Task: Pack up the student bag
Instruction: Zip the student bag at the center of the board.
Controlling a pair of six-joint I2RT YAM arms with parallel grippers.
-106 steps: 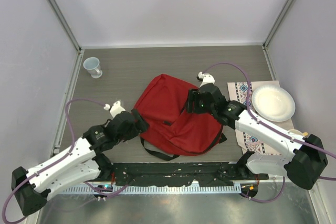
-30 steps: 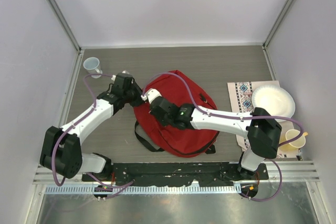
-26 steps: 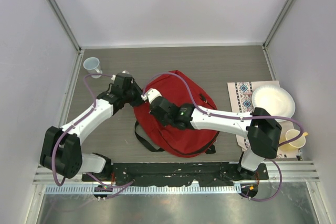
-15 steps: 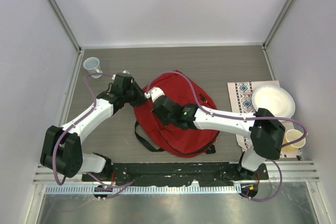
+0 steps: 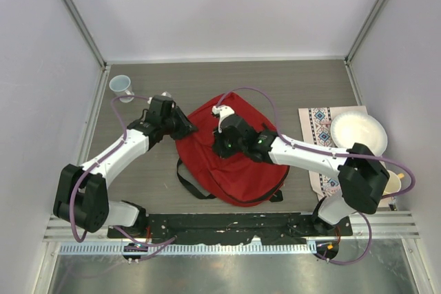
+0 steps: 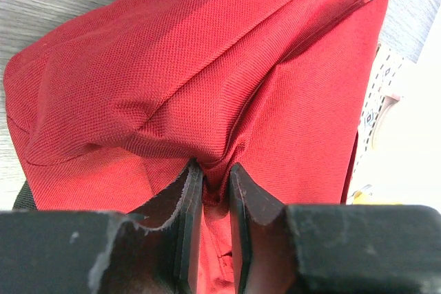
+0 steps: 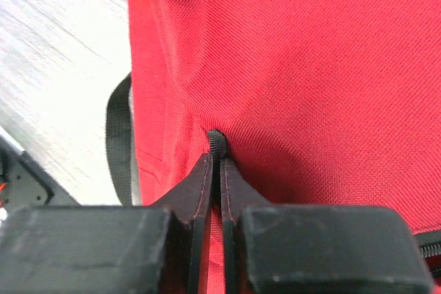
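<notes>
Packing had barely begun, by the look of it. The student bag (image 5: 238, 163) lay mid-tabletop (image 5: 289, 87), apparently unopened, with nothing visibly inside. The left end effector (image 6: 215, 177) pinched a fold of the bag's red fabric at its left edge. The right end effector (image 7: 216, 163) was nearly closed on a small black tab (image 7: 216, 141), probably a zipper pull. Opening and filling remained. Outside the bag were two cups (image 5: 121, 87), one plate (image 5: 358, 135) and one patterned cloth (image 5: 315, 120).

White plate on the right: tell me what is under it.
The white plate rests on a patterned mat; the mat's embroidered left border shows. The part of the mat beneath the plate is hidden.
</notes>
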